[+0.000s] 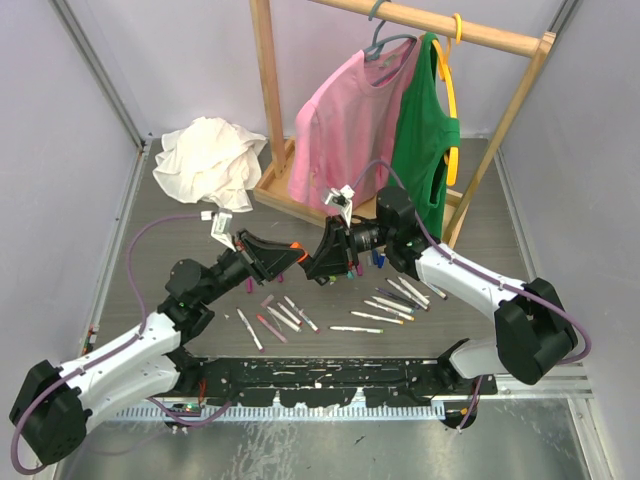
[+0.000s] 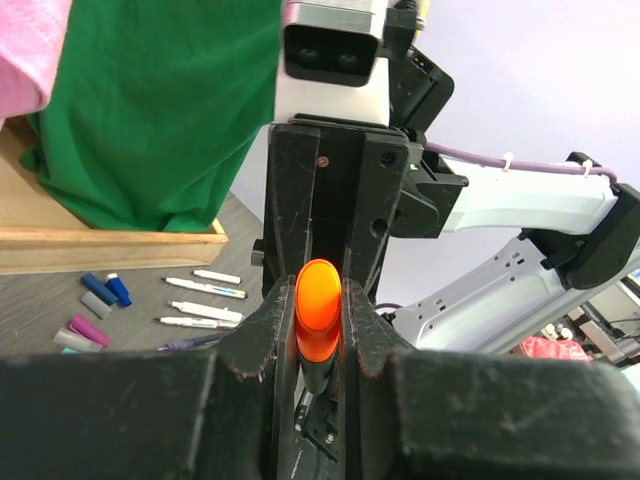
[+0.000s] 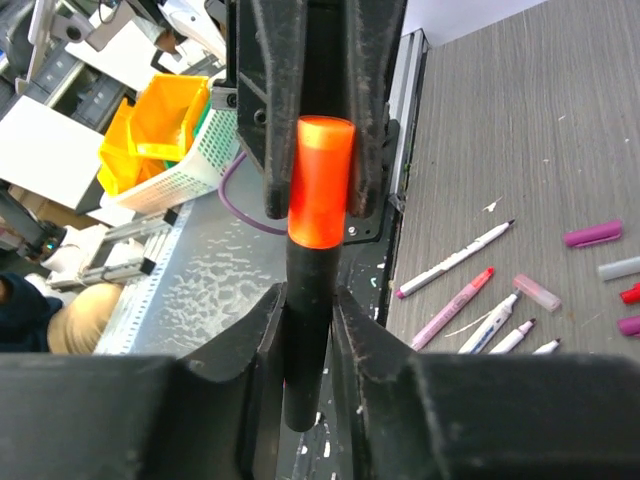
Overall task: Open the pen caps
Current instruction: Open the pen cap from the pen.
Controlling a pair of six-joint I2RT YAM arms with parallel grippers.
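A stubby black marker pen (image 3: 305, 340) with an orange pen cap (image 3: 320, 180) is held in the air between both arms over the middle of the table. My left gripper (image 2: 318, 320) is shut on the orange cap (image 2: 318, 305). My right gripper (image 3: 308, 310) is shut on the black barrel, facing the left one. Cap and barrel look joined. In the top view the two grippers meet at the orange cap (image 1: 296, 246). Slim white pens (image 1: 290, 318) lie on the table below, with more pens (image 1: 395, 300) to the right. Loose caps lie nearby: blue (image 2: 118, 290) and purple (image 3: 592, 234).
A wooden clothes rack (image 1: 268, 110) stands at the back with a pink shirt (image 1: 350, 120) and a green shirt (image 1: 425, 140) hanging from it. A crumpled white cloth (image 1: 208, 160) lies at the back left. A yellow bin (image 3: 160, 130) sits beyond the table's edge.
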